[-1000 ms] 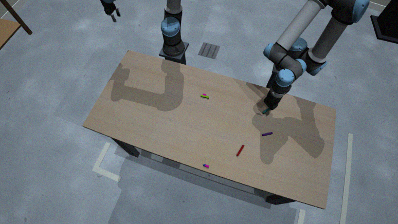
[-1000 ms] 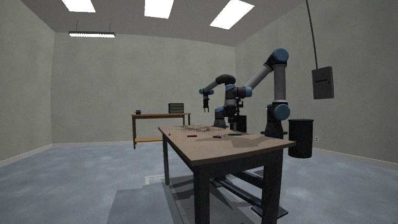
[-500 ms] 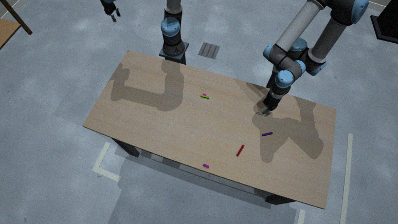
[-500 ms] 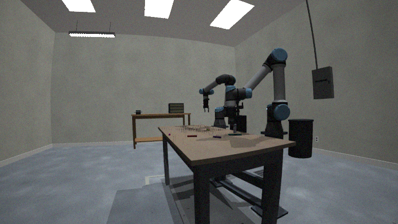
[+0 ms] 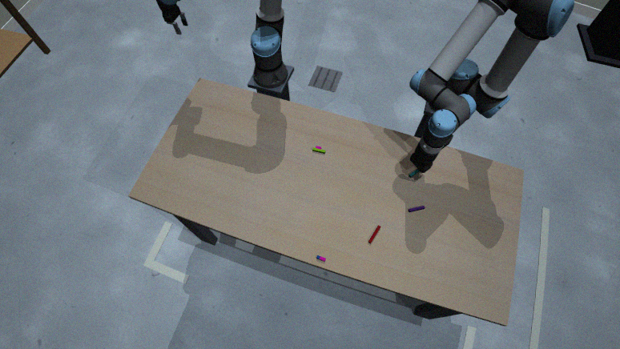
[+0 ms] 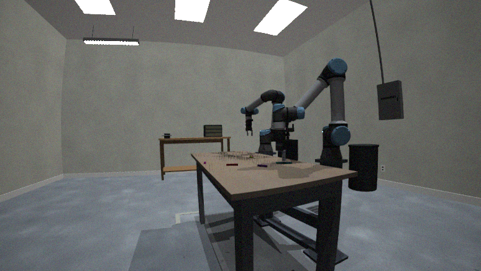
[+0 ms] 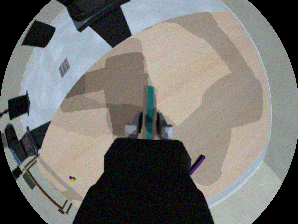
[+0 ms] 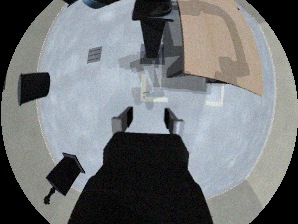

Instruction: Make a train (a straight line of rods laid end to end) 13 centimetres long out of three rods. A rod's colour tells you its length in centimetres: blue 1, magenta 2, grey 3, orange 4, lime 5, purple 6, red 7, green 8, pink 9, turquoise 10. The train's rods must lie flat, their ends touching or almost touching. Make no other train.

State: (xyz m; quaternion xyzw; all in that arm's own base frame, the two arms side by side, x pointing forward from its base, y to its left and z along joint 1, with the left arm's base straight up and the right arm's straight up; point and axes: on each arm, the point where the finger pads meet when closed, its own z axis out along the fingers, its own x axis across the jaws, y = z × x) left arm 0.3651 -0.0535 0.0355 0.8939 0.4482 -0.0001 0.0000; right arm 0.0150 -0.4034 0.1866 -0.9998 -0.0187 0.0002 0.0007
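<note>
My left gripper (image 7: 149,118) (image 6: 284,156) is partly open, low over the table, its fingers on either side of the turquoise rod (image 7: 150,97) (image 6: 288,163) (image 5: 412,174), with narrow gaps visible. A purple rod (image 5: 416,209) (image 6: 261,165) (image 7: 198,164) and a red rod (image 5: 374,234) (image 6: 232,164) lie apart. A lime rod (image 5: 319,150) lies beside a magenta rod (image 5: 318,147). A small blue rod (image 5: 318,257) and another magenta rod (image 5: 322,258) lie end to end near the table's long edge. My right gripper (image 8: 148,113) (image 5: 181,28) (image 6: 249,134) is open and empty, high up and beyond the table.
The wooden table (image 5: 243,203) (image 6: 248,186) carries all the rods. The left arm (image 5: 448,97) reaches over its edge on the right in the top view. The right arm's base (image 5: 269,75) stands behind the same long edge. Broad arm shadows cross the table.
</note>
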